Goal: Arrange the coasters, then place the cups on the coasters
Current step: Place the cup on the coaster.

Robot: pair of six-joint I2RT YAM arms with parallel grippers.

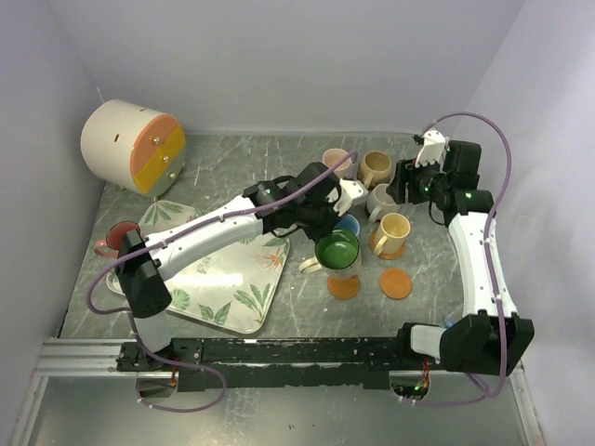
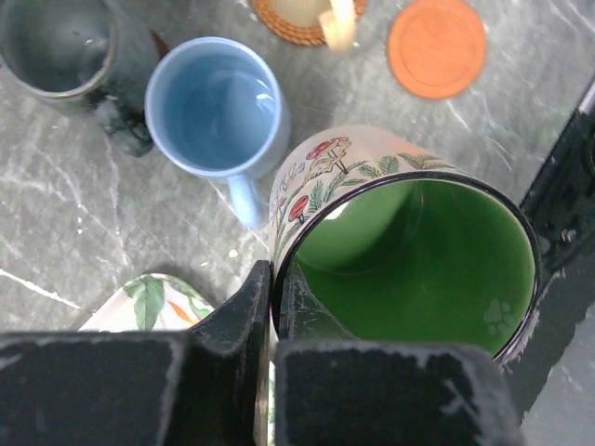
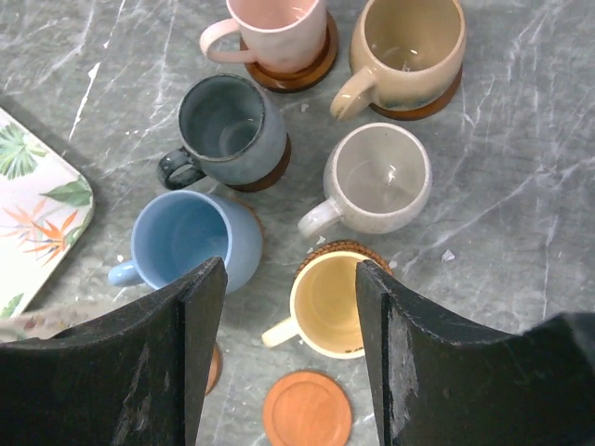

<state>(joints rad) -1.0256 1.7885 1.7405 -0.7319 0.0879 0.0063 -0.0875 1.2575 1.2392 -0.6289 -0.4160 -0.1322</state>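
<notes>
**Top view.** The left arm reaches across the grey marbled table [image 1: 232, 167] to the middle. There the left gripper [image 1: 327, 243] pinches the rim of the green mug [image 1: 337, 251]. The mug is over an orange coaster [image 1: 344, 287], just left of a second, bare coaster [image 1: 396, 283]. The mug hangs clear above its disc. A red cup [image 1: 119, 236] stands well apart at the left, on the leaf-print tray [image 1: 232, 288]. The right gripper [image 1: 409, 181] hovers at the far right, over the other cups.

**Left wrist view.** Two black fingers [image 2: 244, 311] are clenched on the green mug's wall, one inside and one outside. The inside is glossy green. The outside is cream with printed mushrooms and ferns. As glazed ceramic it is likely rigid, weighty for its size, slippery and easily chipped. A rim pinch may let it swing, so a deep bite on the wall seems the safest hold. A light blue cup [image 2: 214, 107] and a dark grey cup [image 2: 60, 42] stand just beyond it.

**Right wrist view.** The right jaws are spread and hold nothing. They hang above a yellow cup [image 3: 325, 302] that sits on a woven coaster [image 3: 339, 249]. Further off, a pink cup [image 3: 276, 23] and a tan cup [image 3: 409, 42] sit on dark, smooth discs, and a speckled cream cup [image 3: 376, 177] stands between. The coasters are thin and flat and lie flush with the table. They would probably need catching by the edge.
</notes>
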